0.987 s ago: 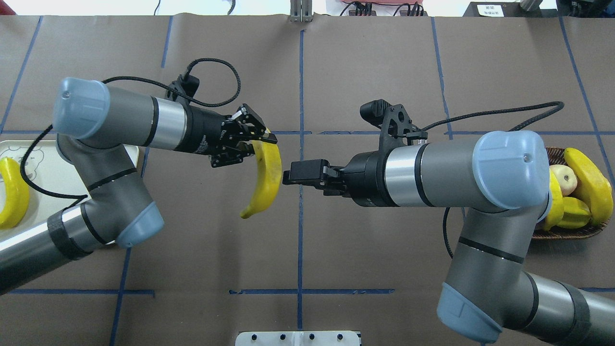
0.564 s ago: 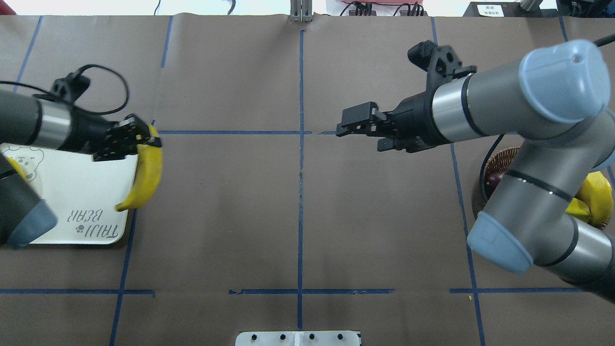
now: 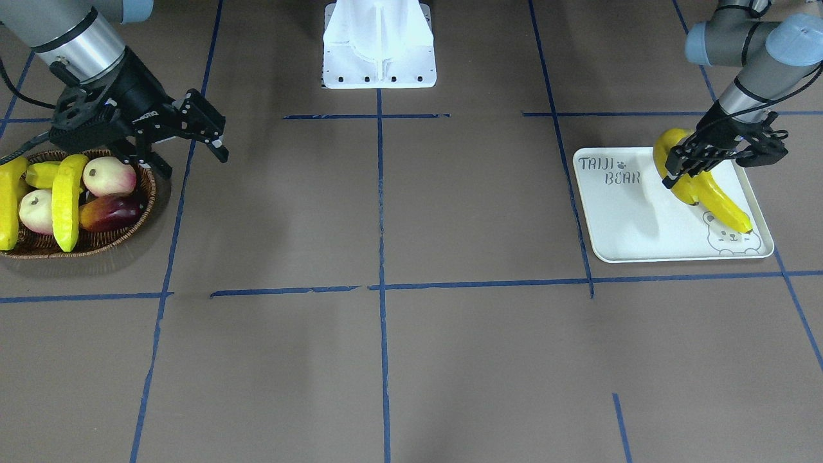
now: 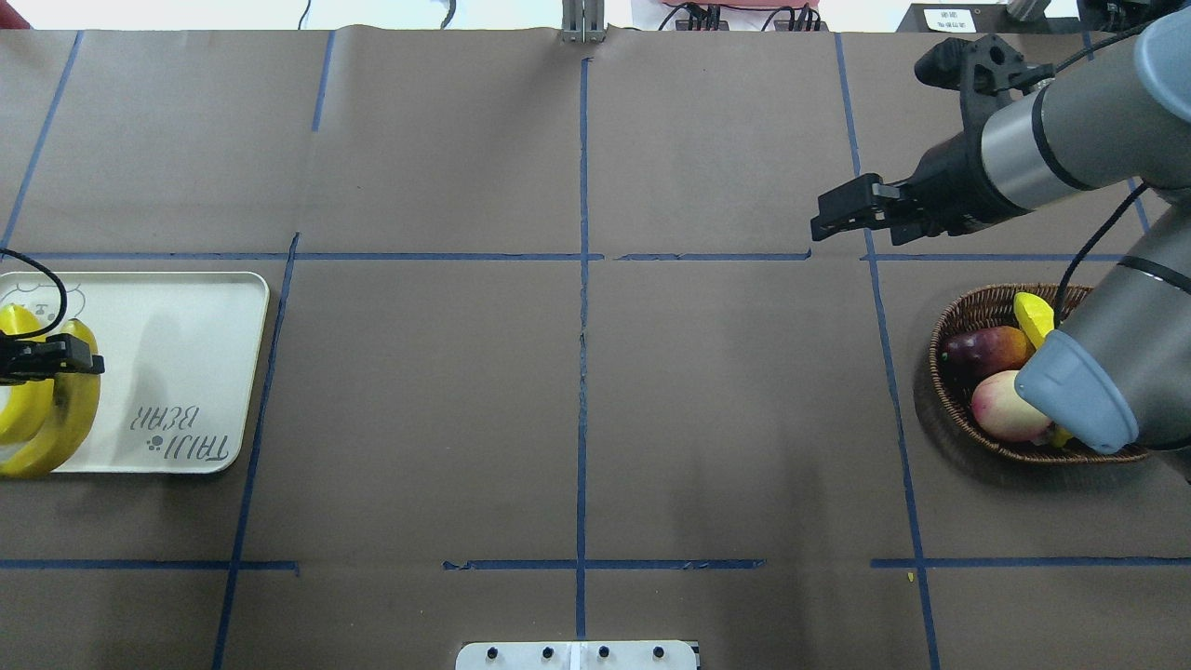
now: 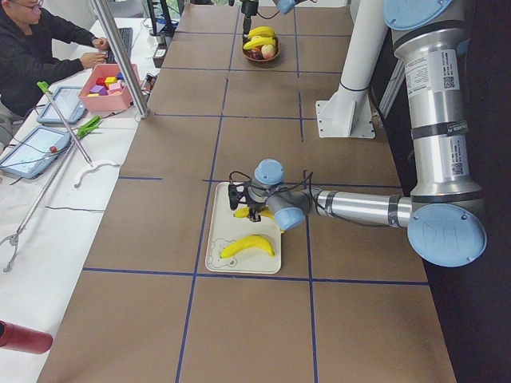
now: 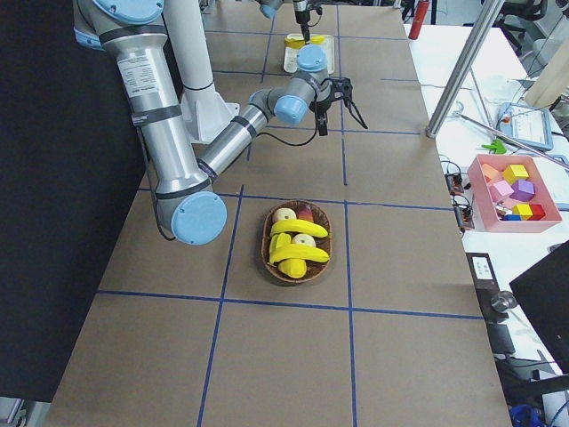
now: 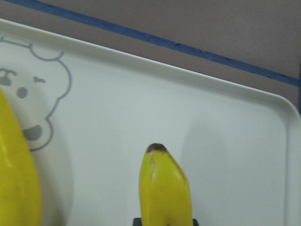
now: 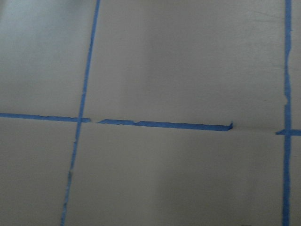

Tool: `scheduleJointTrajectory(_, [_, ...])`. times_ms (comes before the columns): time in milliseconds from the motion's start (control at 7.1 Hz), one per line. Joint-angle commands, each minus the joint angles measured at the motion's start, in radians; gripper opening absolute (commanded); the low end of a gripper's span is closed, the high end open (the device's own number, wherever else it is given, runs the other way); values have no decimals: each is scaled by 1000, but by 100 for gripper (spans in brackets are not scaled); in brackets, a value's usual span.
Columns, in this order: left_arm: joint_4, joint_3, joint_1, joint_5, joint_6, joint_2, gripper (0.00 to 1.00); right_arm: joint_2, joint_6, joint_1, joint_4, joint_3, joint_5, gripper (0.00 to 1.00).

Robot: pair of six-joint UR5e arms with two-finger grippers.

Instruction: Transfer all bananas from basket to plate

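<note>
My left gripper [image 4: 56, 363] is shut on a yellow banana [image 4: 76, 409] and holds it low over the white plate [image 4: 177, 326]. The wrist view shows that banana's dark tip [image 7: 164, 183] over the plate [image 7: 141, 103]. A second banana [image 4: 17, 395] lies on the plate beside it, near the bear drawing [image 3: 730, 209]. My right gripper [image 4: 823, 219] is open and empty, above the table beside the wicker basket [image 4: 942, 372]. Two bananas [image 3: 64, 199] [image 3: 9, 199] lie in the basket [image 3: 90, 241]; my right arm hides much of it in the overhead view.
The basket also holds a pale peach-like fruit [image 3: 109, 177], a dark red fruit [image 3: 109, 212] and a yellow-green starfruit [image 3: 42, 173]. A white mount [image 3: 378, 45] stands at the robot's side of the table. An operator [image 5: 36, 48] sits beyond the table's far side.
My left gripper carried the banana left from the table's middle to over the plate. My right gripper drew back right and away from the robot, toward the basket.
</note>
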State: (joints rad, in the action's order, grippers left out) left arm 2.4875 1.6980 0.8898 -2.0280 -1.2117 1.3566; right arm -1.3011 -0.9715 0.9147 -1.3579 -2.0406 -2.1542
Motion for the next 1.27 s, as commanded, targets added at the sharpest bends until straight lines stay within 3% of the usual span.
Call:
scheduleJointTrajectory(0, [-62,-12,0,23,9,2,0,-91,156,76,-10,-6,-44,100])
scheduleJointTrajectory(282, [-84,-12,1,19,27,19,0,-106,175,111,-10,-4,-82,100])
scheduleJointTrajectory(564, [-316,-14,82,23,232,179,0,-138,201,112,-10,-7,-82,100])
scheduleJointTrajectory(705, [-323,-15,86,20,279,180,31,-150,218,115,-9,-7,-84,100])
scheduleJointTrajectory(846, [-317,-21,87,23,271,177,99,-155,218,116,-10,-7,-84,100])
scheduleJointTrajectory(1128, [-308,-18,90,20,265,176,100,-168,220,119,-10,-7,-84,100])
